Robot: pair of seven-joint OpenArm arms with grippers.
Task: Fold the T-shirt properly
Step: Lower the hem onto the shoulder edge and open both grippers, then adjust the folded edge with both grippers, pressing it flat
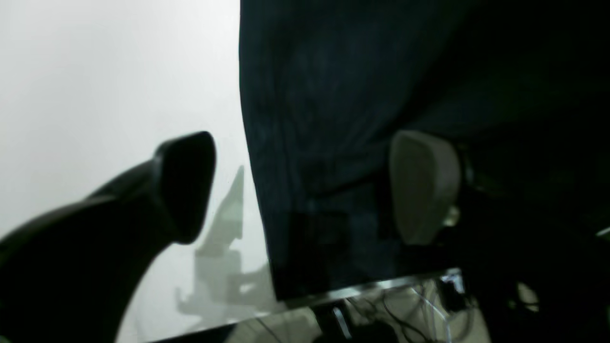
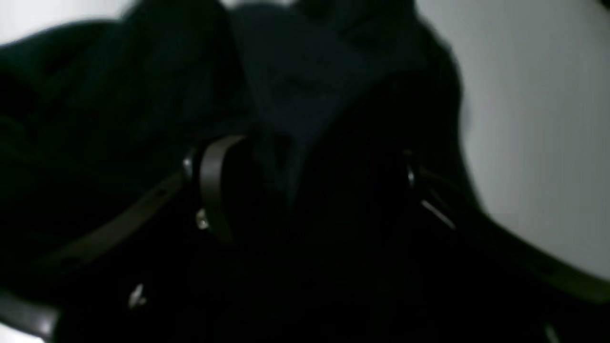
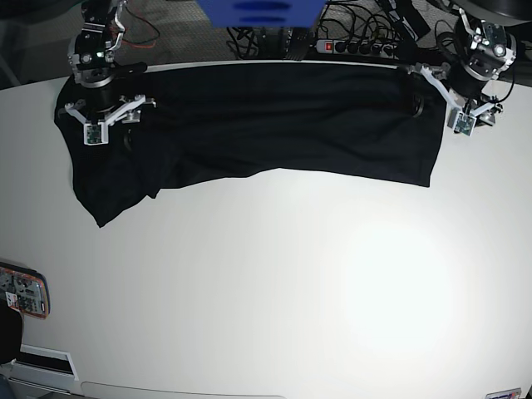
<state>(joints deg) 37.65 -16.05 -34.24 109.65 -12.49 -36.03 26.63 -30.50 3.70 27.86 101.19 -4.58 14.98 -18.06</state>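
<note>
Left claw (image 1: 305, 190) reads released to me: fingers spread wide, T-shirt (image 3: 283, 125) edge lying between them near the counter (image 3: 274, 291) rim. Right claw (image 2: 310, 190) likewise spread, black cloth bunched directly beneath and between its fingers. I see the shirt stretched flat from one claw across to the other.

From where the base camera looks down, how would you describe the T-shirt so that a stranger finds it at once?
Look at the white table and follow its far edge. There the T-shirt lies as a long dark band from the right gripper to the left gripper. It is the only cloth, plain black with no print, against the pale tabletop.
</note>
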